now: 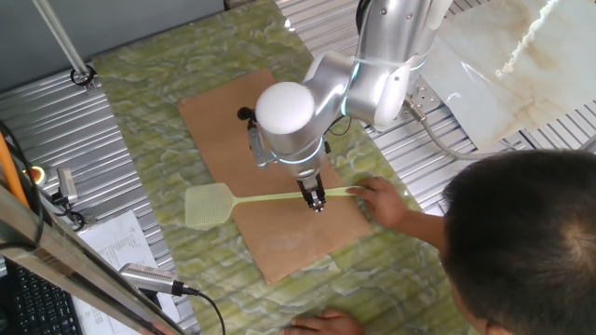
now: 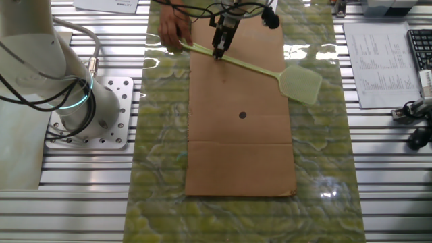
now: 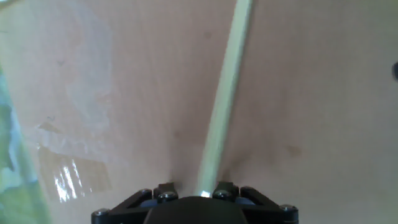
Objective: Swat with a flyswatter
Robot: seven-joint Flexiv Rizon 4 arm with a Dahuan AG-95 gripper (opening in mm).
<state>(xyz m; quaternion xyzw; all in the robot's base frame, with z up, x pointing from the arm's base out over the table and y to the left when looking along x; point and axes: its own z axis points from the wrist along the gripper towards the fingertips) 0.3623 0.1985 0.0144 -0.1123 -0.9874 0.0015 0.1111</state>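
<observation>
The flyswatter [image 1: 279, 197] is lying flat across the brown board [image 1: 233, 121], and its long thin handle is crossing the board from one side to the other. Its square mesh head [image 1: 207, 206] is sticking out past one long edge of the board, over the green marbled tabletop [image 1: 168, 93]. The other end of the handle is sitting at the opposite edge of the board, and a person's hand [image 1: 384, 200] is touching it there. The tool [image 1: 317, 199] is pointing straight down onto the handle, nearer the hand than the mesh head. In the hand view, the handle [image 3: 225, 99] is running right up between the two black fingers [image 3: 163, 190], which are sitting close on both sides of it, so the tool is narrow and looks to be pinching the handle. The other fixed view is showing the same thing: the tool [image 2: 221, 48] is sitting on the handle near the top edge of the board [image 2: 239, 148], with the hand [image 2: 172, 30] just beside it. A small dark dot [image 2: 243, 115] is showing near the middle of the board, apart from the flyswatter [image 2: 256, 67]. A patch of clear tape [image 3: 68, 174] is shining on the board beside the handle. Some printed papers [image 2: 381, 64] are lying off the green tabletop, on the mesh head's side of the board.
</observation>
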